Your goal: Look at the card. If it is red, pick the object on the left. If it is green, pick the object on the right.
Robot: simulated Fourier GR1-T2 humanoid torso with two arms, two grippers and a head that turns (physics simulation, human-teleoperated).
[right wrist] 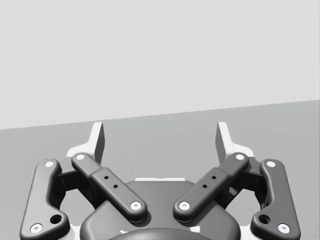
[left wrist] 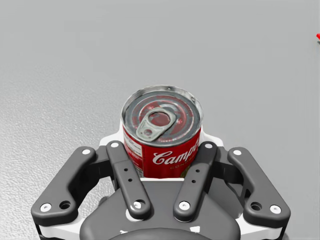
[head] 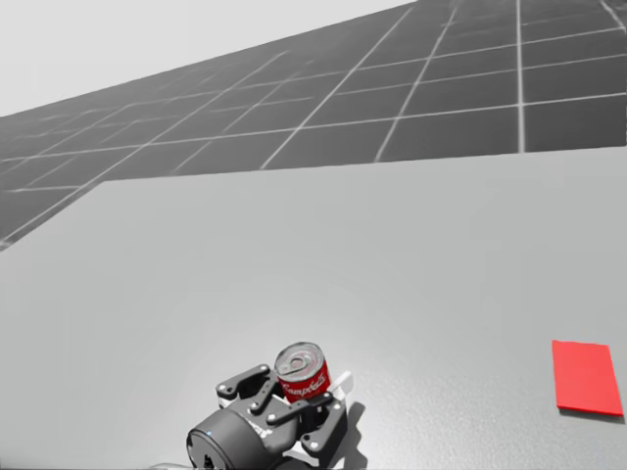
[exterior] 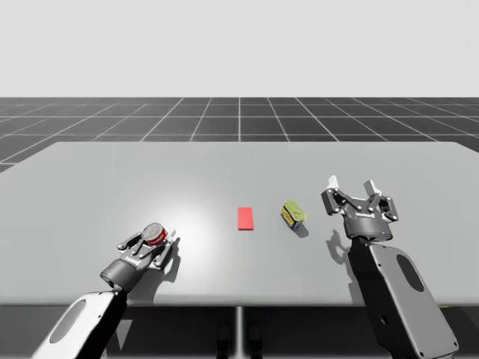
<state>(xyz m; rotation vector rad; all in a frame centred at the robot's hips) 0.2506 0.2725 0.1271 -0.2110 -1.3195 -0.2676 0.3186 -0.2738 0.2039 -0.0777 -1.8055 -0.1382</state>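
High view: takes in red card (exterior: 245, 218) at mid-table, green can (exterior: 293, 214) just right of it, right gripper (exterior: 352, 185) beyond, spread wide, holding nothing. Left wrist view: brings close the pull-tab lid of red can (left wrist: 161, 132), upright, pinched from both sides by left gripper (left wrist: 161, 150), well left of card.

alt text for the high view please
My left hand is shut on a red can at the left of a grey table. A red card lies mid-table with a green can beside it, and my right hand is open further right.
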